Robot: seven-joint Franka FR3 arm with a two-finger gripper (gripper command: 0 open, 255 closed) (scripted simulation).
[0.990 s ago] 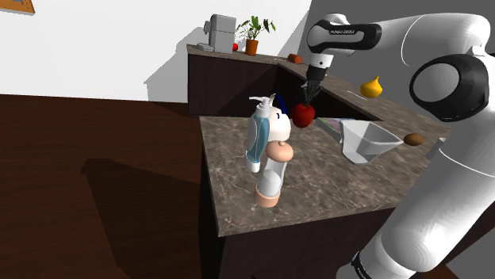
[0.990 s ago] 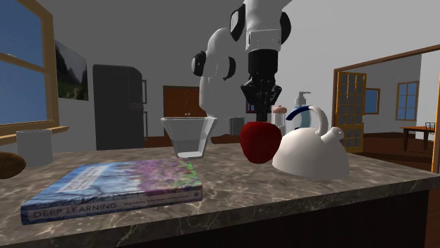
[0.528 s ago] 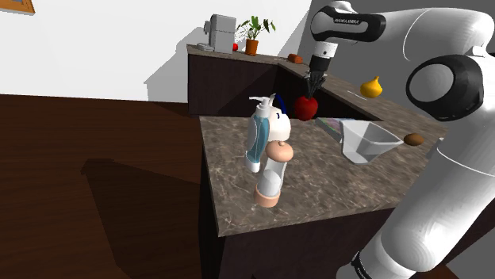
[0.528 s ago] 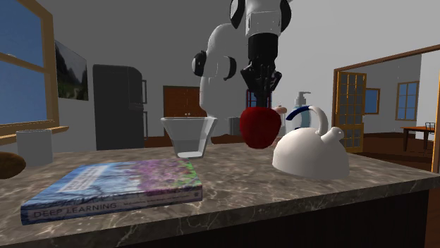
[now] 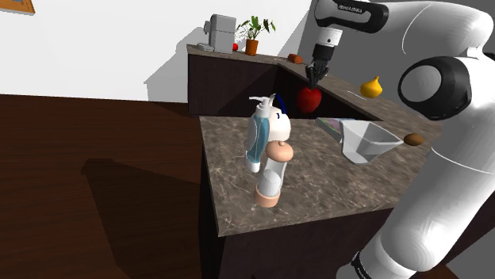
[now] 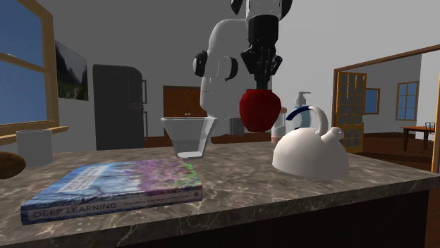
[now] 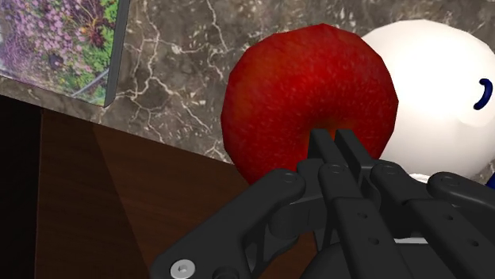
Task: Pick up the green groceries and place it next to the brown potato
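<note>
The grocery item is drawn as a red apple (image 5: 308,98) (image 6: 259,109), not green. It hangs in the air above the marble counter (image 5: 317,186), beside the white kettle (image 6: 310,151). My gripper (image 5: 317,78) (image 6: 261,86) points straight down and is shut on the apple's top, at the stem. In the wrist view the fingers (image 7: 324,150) meet on the apple (image 7: 309,91), with the kettle (image 7: 444,103) beyond it. The brown potato (image 5: 413,139) lies at the counter's far end in the shoulder view, past a clear bowl (image 5: 366,141). It sits at the left edge in the second exterior view (image 6: 8,164).
A book (image 6: 116,187) (image 5: 333,124) lies flat near the bowl (image 6: 188,136). A soap dispenser (image 5: 255,143) and a peach-coloured bottle (image 5: 272,174) stand by the kettle (image 5: 278,119). A yellow item (image 5: 370,86) rests on the back counter. The counter edge drops to a dark floor.
The gripper has risen straight up with the apple in it. The apple went from just above the counter to about the kettle's height. Nothing else moved.
</note>
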